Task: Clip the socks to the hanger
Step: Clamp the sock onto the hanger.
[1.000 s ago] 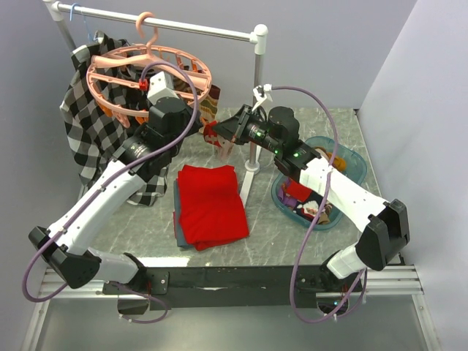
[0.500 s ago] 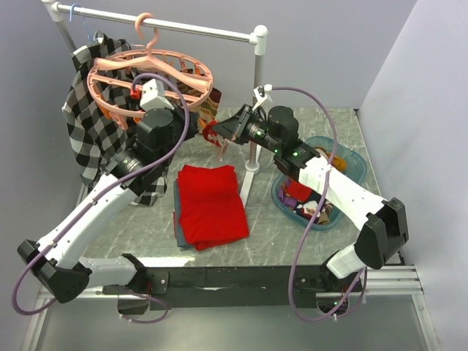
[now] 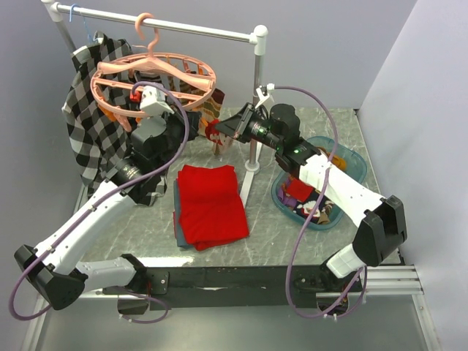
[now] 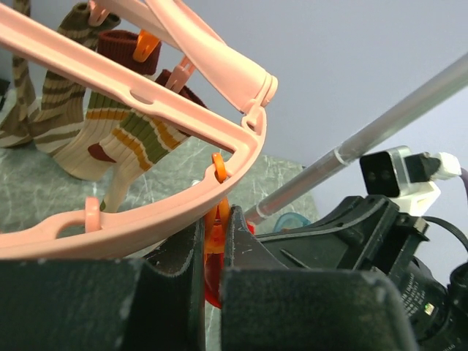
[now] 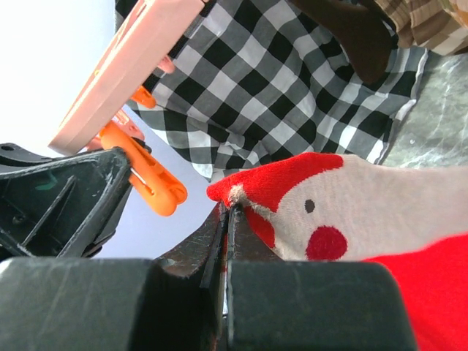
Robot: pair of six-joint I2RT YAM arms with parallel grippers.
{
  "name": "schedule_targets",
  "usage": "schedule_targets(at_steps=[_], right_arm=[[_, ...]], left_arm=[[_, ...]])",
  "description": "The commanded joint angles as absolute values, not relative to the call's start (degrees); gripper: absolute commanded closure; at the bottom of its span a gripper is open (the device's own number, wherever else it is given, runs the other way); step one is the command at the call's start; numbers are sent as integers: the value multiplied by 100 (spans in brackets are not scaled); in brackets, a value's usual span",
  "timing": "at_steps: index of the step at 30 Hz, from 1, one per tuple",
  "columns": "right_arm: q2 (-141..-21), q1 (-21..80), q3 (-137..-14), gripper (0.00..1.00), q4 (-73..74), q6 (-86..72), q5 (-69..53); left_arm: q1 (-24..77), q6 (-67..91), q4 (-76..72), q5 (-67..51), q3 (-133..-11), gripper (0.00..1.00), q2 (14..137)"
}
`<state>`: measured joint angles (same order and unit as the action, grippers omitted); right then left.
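Left gripper [image 4: 216,245]: pinches orange clip [image 4: 216,218] under hanger [image 4: 146,224] rim;
Right gripper [image 5: 228,219]: pinches red sock [image 5: 344,201] edge;
Sock axis: apparently downward from fingertips

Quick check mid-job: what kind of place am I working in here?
Probably a lab test cell staged as a laundry corner: plain grey walls boxing a stone-look table, a white rail carrying a pink clip hanger and checked shirt, a blue tub of socks.

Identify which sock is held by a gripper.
The red-and-grey sock with the red dot, pinched by the right gripper. The striped socks hang from the hanger, and other socks lie in the blue tub.
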<state>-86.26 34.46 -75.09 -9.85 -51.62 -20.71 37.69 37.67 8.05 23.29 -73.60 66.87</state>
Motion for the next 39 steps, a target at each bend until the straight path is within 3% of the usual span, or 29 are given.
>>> schedule_targets(at_steps=[1,39], right_arm=[[-8675,3410,-7901,100,-1222,-5256,-2241],[-8815,3164,-8262,100,-1600,-5836,-2927]], left_arm=[[3779,3533,290,2039,-7304,99,6539],[3771,2531,-659,1565,-6847,95,6557]])
